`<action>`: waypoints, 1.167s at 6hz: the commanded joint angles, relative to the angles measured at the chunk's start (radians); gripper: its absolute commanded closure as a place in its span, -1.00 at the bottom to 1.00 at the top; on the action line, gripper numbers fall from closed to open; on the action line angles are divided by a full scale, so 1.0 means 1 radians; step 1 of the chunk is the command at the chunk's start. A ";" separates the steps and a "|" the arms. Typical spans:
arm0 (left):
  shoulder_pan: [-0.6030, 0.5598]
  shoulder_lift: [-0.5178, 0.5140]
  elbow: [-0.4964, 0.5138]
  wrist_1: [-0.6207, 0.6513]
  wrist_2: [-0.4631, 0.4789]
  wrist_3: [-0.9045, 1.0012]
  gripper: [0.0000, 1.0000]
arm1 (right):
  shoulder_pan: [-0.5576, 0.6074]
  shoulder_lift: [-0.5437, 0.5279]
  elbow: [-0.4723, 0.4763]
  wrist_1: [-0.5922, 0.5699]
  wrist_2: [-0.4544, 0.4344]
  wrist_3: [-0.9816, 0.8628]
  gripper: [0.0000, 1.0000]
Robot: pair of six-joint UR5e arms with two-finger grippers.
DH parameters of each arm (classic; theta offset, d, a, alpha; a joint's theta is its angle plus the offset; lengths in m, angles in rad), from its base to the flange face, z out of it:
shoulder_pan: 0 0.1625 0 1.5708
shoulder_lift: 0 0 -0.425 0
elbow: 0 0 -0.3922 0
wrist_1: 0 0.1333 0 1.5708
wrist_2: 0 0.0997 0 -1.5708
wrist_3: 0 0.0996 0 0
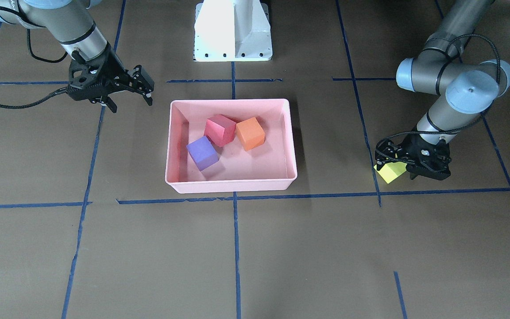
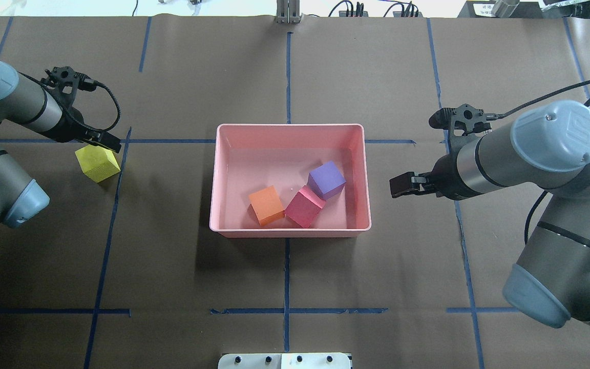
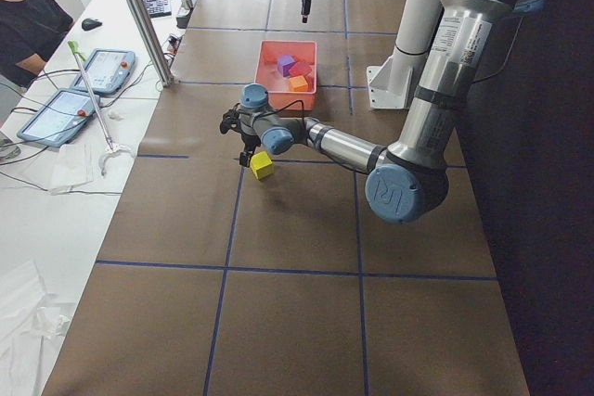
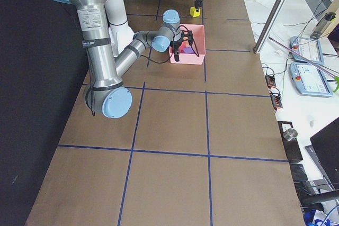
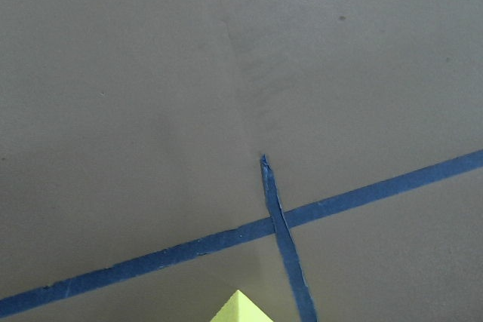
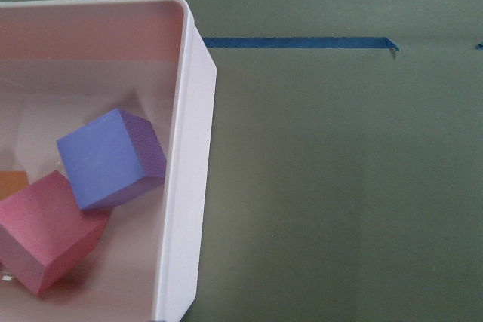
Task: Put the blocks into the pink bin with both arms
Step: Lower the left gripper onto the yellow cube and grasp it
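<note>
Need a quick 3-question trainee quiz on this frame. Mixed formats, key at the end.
1. How many blocks lie inside the pink bin?
2. Which hand is right next to the yellow-green block on the table? A) left hand B) right hand
3. True or false: the yellow-green block is already inside the pink bin.

Key: 1) three; 2) A; 3) false
</note>
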 commanded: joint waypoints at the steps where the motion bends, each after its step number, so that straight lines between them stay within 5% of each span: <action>1: 0.001 0.024 0.003 -0.044 -0.027 0.114 -0.99 | 0.001 -0.001 0.002 0.000 0.000 0.002 -1.00; 7: 0.014 0.048 0.015 -0.046 -0.026 0.232 -1.00 | 0.001 -0.007 0.016 0.000 -0.002 0.010 -1.00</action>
